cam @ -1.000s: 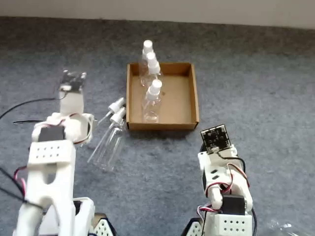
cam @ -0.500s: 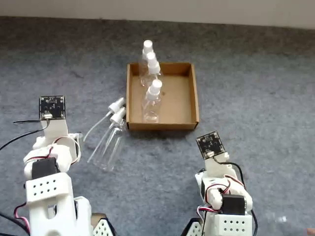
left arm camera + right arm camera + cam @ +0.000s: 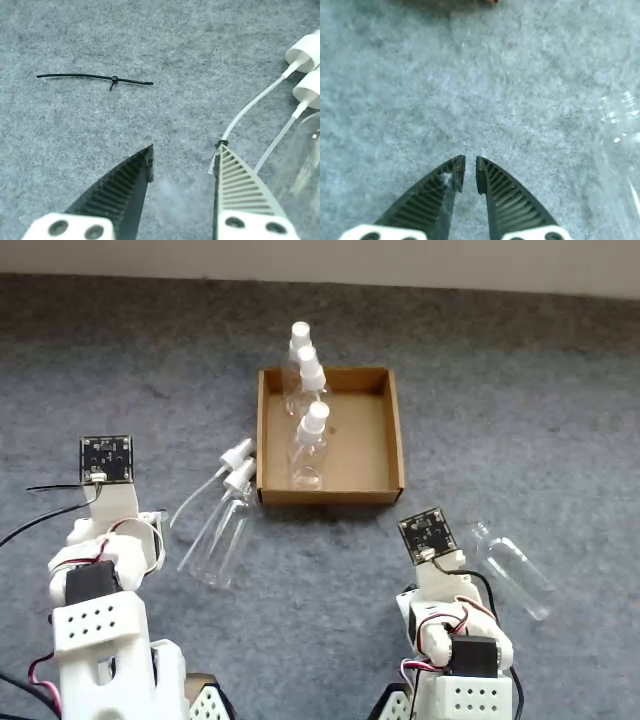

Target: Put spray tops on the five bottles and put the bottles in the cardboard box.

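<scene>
The cardboard box lies open at the carpet's centre. One capped bottle stands inside it, and two more capped bottles stand at its back left corner. Left of the box lie two white spray tops with thin dip tubes beside a clear bottle. My left gripper is open just above the carpet, one fingertip beside a dip tube of the spray tops. My right gripper is shut on nothing. A capless clear bottle lies just right of it, its edge in the right wrist view.
A black cable tie lies on the grey carpet ahead of the left gripper. The left arm and right arm are folded back at the near edge. Bare carpet lies between the right arm and the box.
The left arm drew back from beside the spray tops to the near left. The right arm shifted slightly. A capless clear bottle has appeared on the carpet right of the right arm.
</scene>
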Tool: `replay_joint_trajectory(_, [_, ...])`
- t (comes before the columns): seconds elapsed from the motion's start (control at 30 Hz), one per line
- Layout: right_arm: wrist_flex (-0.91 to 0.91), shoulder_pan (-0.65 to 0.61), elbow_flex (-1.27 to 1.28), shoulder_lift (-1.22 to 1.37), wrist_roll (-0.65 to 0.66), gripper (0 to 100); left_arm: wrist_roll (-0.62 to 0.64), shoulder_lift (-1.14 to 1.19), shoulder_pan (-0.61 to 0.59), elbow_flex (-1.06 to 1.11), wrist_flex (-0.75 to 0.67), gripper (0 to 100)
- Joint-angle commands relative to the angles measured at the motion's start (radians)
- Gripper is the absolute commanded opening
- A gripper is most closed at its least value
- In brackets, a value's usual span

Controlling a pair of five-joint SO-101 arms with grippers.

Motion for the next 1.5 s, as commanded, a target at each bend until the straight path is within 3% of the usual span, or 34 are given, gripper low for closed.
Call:
replay_joint_trajectory(0.0, [0.004, -0.008, 0.147, -0.012, -0.005, 2.2, 0.009, -0.018, -0.005, -0.004, -0.012, 19])
replay_joint_trajectory(0.3, [0.004, -0.01, 0.147, -0.012, -0.009, 2.2, 0.011, -0.021, -0.004, 0.016, -0.015, 19])
replay_joint_trajectory(0.5, [0.004, -0.093, 0.15, -0.012, -0.005, 2.2, 0.005, -0.016, 0.01, -0.024, -0.009, 19])
replay_joint_trajectory(0.63, [0.004, -0.133, 0.15, -0.012, -0.005, 2.2, -0.043, 0.031, 0.081, -0.188, 0.107, 19])
replay_joint_trajectory(0.8, [-0.019, -0.148, 0.153, -0.012, -0.006, 1.9, -0.055, 0.328, 0.176, -0.535, 0.29, 19])
replay_joint_trajectory(0.93, [-0.113, -0.056, 0.145, -0.012, -0.005, 1.9, -0.064, 0.599, 0.191, -0.831, 0.384, 19])
replay_joint_trajectory(1.2, [-0.295, 0.134, 0.088, -0.008, -0.003, 1.9, -0.158, 1.006, 0.268, -1.231, 0.425, 19])
replay_joint_trajectory(1.47, [-0.102, 0.153, -0.386, 0.073, -0.003, 7.9, -0.161, 1.221, 0.314, -1.426, 0.425, 23])
